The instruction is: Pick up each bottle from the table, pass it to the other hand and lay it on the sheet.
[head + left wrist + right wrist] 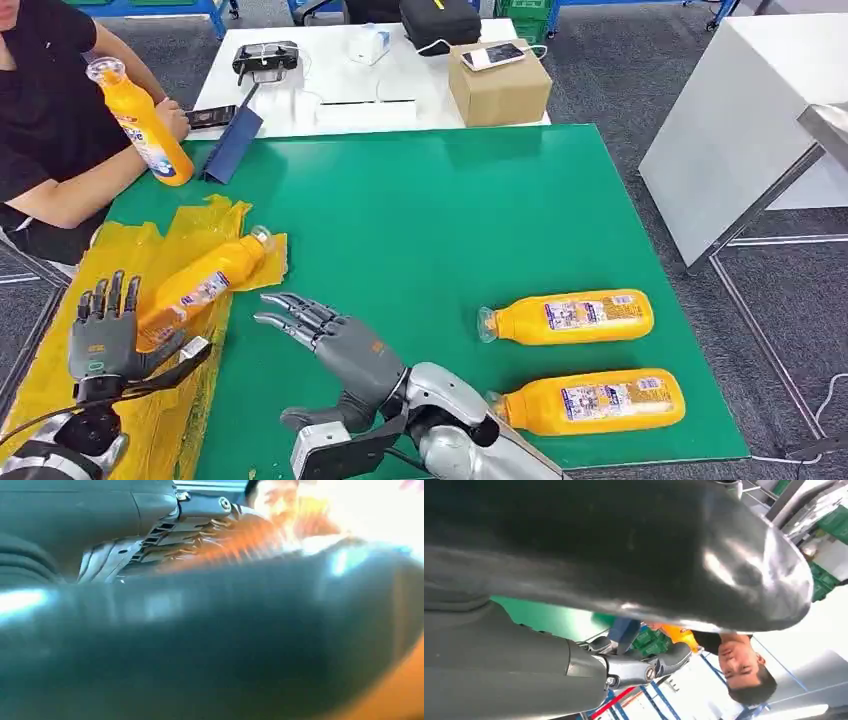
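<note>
two bottles [567, 317] lie lengthwise, caps pointing left, past the right hand's [340, 350] spread, empty fingers.

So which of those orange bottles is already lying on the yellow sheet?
The bottle on the yellow sheet, beside the robot's left hand. Two others lie on the bare green mat, and the fourth stands upright in front of a person.
</note>
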Tool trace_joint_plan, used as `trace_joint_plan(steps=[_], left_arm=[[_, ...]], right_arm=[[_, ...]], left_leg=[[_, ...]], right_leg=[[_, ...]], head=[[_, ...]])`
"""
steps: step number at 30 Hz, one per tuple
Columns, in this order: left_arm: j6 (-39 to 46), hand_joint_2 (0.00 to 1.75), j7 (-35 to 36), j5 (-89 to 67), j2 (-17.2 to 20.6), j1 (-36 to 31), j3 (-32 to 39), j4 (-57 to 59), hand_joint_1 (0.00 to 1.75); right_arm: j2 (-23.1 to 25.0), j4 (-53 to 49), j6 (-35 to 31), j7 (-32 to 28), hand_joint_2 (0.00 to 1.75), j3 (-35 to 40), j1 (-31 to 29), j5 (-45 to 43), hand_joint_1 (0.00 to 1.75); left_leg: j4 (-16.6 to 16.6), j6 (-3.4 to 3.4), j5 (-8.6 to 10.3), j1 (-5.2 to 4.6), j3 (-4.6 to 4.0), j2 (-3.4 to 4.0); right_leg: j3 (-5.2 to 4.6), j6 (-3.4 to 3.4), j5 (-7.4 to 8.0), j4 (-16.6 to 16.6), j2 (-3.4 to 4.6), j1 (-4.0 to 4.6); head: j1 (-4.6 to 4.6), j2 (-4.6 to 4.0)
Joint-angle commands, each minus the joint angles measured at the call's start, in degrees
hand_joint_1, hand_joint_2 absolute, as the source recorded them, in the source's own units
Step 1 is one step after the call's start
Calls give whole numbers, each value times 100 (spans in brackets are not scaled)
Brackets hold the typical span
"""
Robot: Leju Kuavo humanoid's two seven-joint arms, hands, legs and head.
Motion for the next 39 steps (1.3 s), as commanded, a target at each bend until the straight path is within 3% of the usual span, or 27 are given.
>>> trace_joint_plan(steps=[1, 2, 5, 9, 12, 13, 14, 15, 17, 19, 21, 24, 25, 27, 28, 29, 31, 35, 39], left_arm=[[235, 0, -3847, 2010, -1913, 626, 4959, -2317, 0], [235, 0, -4548, 2962, -2053, 617, 5214, -2486, 0], [-189, 0, -5360, 3990, -2238, 651, 5630, -2946, 0], [-375, 0, -5854, 4635, -2456, 754, 5834, -3358, 0], [-1373, 0, -6088, 5668, -2564, 722, 5924, -3397, 0], [-2713, 0, -5896, 6698, -2594, 642, 5980, -3325, 0], [-2763, 0, -5917, 6686, -2600, 544, 6045, -3230, 0], [-4574, 0, -5481, 8214, -2586, 506, 6086, -3021, 0], [-4589, 0, -5511, 8216, -2633, 539, 6097, -2974, 0], [-6256, 0, -5085, 9616, -2796, 1032, 5894, -3203, 0], [-6196, 0, -5175, 9573, -3025, 1450, 5788, -3557, 0], [-6268, 0, -5073, 9592, -3095, 1549, 5729, -3722, 0], [-6485, 0, -5207, 9548, -3259, 1760, 5569, -3992, 0], [-6802, 0, -5045, 9400, -4010, 2432, 4952, -4953, 0], [-6764, 0, -5116, 9270, -4252, 2730, 4666, -5263, 0], [-6665, 175, -5296, 9017, -4387, 2991, 4364, -5500, 0], [-6516, 175, -5363, 8891, -4453, 3403, 3851, -5744, 0], [-6330, 175, -5500, 8779, -4335, 3483, 3557, -5788, 0], [-6264, 175, -5496, 8808, -4273, 3444, 3517, -5743, 0]], right_arm=[[-187, 255, -70, -55, 0, 26, -46, -10, 0], [-180, 264, -70, -57, 0, 23, -40, -9, 0], [-163, 259, -96, -76, 0, 0, -12, 23, 0], [-176, 238, -97, -82, 0, -14, -18, 26, 0], [-179, 227, -147, -88, 0, -64, 2, 118, 0], [-191, 153, -273, -108, 0, -151, 65, 225, 0], [-231, 60, -271, -104, 0, -211, 107, 228, 0], [-288, -131, -332, -108, 0, -410, 223, 246, 0], [-366, -244, -329, -127, 0, -497, 255, 243, 0], [-514, -540, -477, -221, 0, -891, 519, 228, 0], [-661, -694, -402, -392, 0, -1144, 667, 208, 0], [-659, -748, -422, -373, 0, -1282, 801, 241, 0], [-809, -875, -403, -364, 0, -1427, 967, 186, 0], [-1108, -1472, -512, -661, 0, -1958, 1706, 105, 0], [-1284, -1854, -642, -782, 175, -2179, 2117, 242, 0], [-1429, -2216, -680, -821, 175, -2429, 2524, 358, 0], [-1804, -2933, -844, -907, 175, -2982, 3298, 415, 0], [-2344, -3539, -671, -752, 175, -3556, 4014, 200, 0], [-2389, -3643, -633, -876, 175, -3721, 4197, 97, 0]], left_leg=[[16, 8, -3, 8, -19, -45], [8, 8, -1, 3, -31, -20], [9, 8, -9, 0, -44, 10], [14, 7, -9, 0, -51, -25], [12, 8, -7, -1, -57, -19], [13, 8, -9, 0, -54, -24], [9, 9, -2, -7, -61, -29], [10, 8, -4, -3, -58, -35], [7, 10, 1, -10, -64, -31], [7, 11, 2, -7, -64, -34], [2, 17, -2, -14, -53, -44], [11, 18, -16, -10, -43, -41], [17, 19, -22, -7, -40, -46], [15, 20, -11, -15, -60, -64], [15, 25, -9, -21, -66, -67], [21, 32, -19, -16, -60, -83], [23, 49, -23, -39, -74, -90], [51, 86, -62, -49, -79, -111], [60, 103, -81, -58, -71, -111]], right_leg=[[-16, 2, -7, -7, -32, 8], [-7, 2, 1, -11, -11, 3], [-22, 11, 10, -9, 17, 4], [-18, 12, 4, -11, -12, 4], [-24, 13, 8, -13, -7, 2], [-19, 12, 7, -13, -9, 3], [-29, 14, 9, -11, -15, -4], [-22, 12, 7, -13, -18, 0], [-35, 15, 8, -10, -22, -8], [-30, 14, 10, -13, -25, -5], [-19, 18, 7, -20, -25, -11], [2, 17, 1, -22, -18, -6], [7, 16, -3, -21, -21, -2], [-9, 21, 0, -25, -46, -8], [-16, 25, 0, -27, -51, -17], [-1, 26, -7, -31, -64, -13], [-18, 41, -14, -25, -82, -35], [-1, 67, -40, -20, -91, -43], [15, 77, -48, -21, -88, -50]], head=[[9, 0], [13, 0], [2, 0], [2, 0], [7, 0], [2, 0], [4, 0], [7, 0], [2, 0], [4, 0], [4, 0], [2, 0], [7, 0], [7, 0], [0, 0], [-4, 0], [-2, 0], [4, 0], [0, 0]])
